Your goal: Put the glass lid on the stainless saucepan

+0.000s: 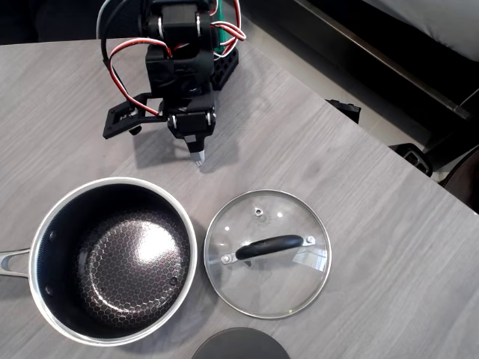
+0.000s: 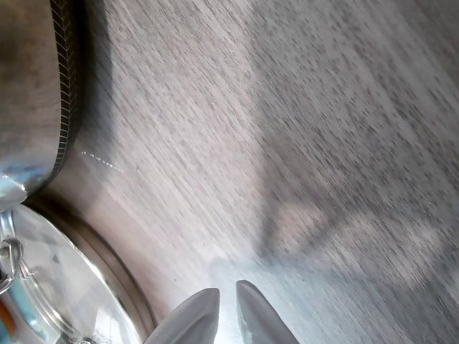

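In the overhead view the stainless saucepan [image 1: 112, 262] stands at the lower left, its dark honeycomb interior empty and its steel handle pointing left. The glass lid [image 1: 268, 253] lies flat on the table just to its right, black bar handle up, almost touching the pan's rim. My gripper [image 1: 198, 155] rests on the table behind both, pointing down, shut with nothing in it. In the wrist view the fingertips [image 2: 228, 290] sit close together at the bottom edge, the saucepan's wall [image 2: 29, 93] is at the upper left and the lid's rim [image 2: 107, 272] at the lower left.
A dark grey disc [image 1: 239, 345] lies at the front edge between pan and lid. The grey wood-grain table [image 1: 359, 224] ends along a diagonal edge at the upper right, with dark furniture beyond. The arm's base [image 1: 187, 45] stands at the top.
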{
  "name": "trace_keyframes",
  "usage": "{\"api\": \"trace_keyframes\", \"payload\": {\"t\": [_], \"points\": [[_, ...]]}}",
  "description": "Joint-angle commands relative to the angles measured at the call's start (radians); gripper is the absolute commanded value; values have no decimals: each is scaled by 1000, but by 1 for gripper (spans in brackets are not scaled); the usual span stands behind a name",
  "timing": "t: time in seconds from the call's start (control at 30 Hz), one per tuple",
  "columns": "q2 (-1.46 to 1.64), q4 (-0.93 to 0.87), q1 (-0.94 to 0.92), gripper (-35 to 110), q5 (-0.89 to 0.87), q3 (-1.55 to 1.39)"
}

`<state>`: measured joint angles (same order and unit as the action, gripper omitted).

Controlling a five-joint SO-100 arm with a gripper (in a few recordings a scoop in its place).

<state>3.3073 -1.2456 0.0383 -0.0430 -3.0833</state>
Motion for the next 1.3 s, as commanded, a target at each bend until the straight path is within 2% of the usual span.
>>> {"api": "trace_keyframes", "payload": {"t": [0.0,1.07,1.27], "points": [[29,2,-5,0,-6,-8],[29,2,-5,0,-6,-8],[29,0,43,0,5,-8]]}}
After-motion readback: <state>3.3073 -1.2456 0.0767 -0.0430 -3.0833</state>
